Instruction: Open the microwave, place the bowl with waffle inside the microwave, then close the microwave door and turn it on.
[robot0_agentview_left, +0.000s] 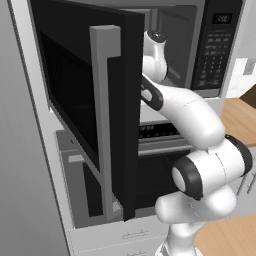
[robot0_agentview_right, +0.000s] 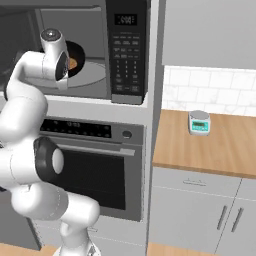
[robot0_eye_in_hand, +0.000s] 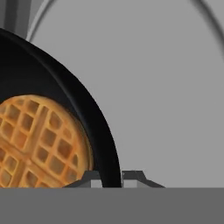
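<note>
The door (robot0_agentview_left: 95, 110) stands swung wide open to the left, and the arm reaches into the microwave (robot0_agentview_right: 125, 50), above the oven (robot0_agentview_right: 95, 170). In the hand view the gripper (robot0_eye_in_hand: 111, 178) is nearly closed, one fingertip (robot0_eye_in_hand: 89, 179) inside the bowl (robot0_eye_in_hand: 87, 113) and the other outside, pinching its black rim. The bowl, with the waffle (robot0_eye_in_hand: 39, 144) lying flat in it, sits over the grey turntable (robot0_agentview_right: 92, 75) inside the cavity; whether it rests on it I cannot tell.
</note>
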